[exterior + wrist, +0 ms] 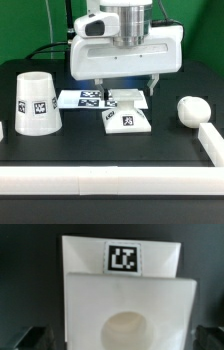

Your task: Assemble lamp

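The black counter (pixel 100 145) is carrying all three lamp parts, well apart from one another. The shade (pixel 38 103) is standing near the counter's edge on the exterior view's left. Its wide mouth is facing down onto the surface, so its inside is hidden, and a tag on its wall is facing the camera.

The base (pixel 128 120) is lying flat around the middle of the counter, with a tag showing on its near side. The bulb (pixel 190 108) is resting close to the edge on the exterior view's right, just beside the white rail (pixel 212 140) running along that edge. Another rail (pixel 100 180) is bordering the counter's near edge.

The marker board (pixel 80 98) is lying toward the far edge, just behind the base.

The arm (pixel 125 40) is hanging over the middle of the counter, above the rear part of the base. Its jaws are spread wide and holding nothing.

In the wrist view the base (pixel 125 297) is filling most of the picture, with a tag on its far portion. Its round socket (pixel 130 331) is lying open to the camera, showing only smooth white plastic inside. The dark fingers (pixel 30 336) are showing at either side of the base. They are not touching its edges.
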### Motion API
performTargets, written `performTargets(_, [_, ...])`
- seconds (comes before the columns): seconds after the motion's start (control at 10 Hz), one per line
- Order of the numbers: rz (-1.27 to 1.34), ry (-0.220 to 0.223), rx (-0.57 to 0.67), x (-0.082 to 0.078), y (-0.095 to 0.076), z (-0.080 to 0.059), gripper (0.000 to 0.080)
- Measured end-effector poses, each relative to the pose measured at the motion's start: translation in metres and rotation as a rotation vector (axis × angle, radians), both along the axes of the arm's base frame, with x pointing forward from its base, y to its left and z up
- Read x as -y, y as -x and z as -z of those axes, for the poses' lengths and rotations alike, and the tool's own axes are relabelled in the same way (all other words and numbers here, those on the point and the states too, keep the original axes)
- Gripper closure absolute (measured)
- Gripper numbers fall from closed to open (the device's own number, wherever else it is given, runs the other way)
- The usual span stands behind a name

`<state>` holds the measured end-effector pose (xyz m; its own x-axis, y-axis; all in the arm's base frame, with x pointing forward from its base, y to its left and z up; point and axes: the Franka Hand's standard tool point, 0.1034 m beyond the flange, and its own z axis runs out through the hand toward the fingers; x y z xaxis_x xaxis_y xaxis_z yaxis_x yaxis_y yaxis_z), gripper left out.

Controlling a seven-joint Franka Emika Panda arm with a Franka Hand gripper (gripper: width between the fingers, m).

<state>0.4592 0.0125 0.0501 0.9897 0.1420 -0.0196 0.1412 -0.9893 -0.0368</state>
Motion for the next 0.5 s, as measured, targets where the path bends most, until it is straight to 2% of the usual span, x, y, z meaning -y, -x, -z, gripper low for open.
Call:
performTargets(0.1, [0.004, -0.003, 0.0, 0.0006, 0.0, 0.0001, 0.01])
performTargets(0.3, [-0.003, -0.004, 0.0, 0.0004, 0.0001, 0.0002, 0.0266])
performTargets(0.5, [-0.003, -0.004, 0.0, 0.0003, 0.0001, 0.0002, 0.0266])
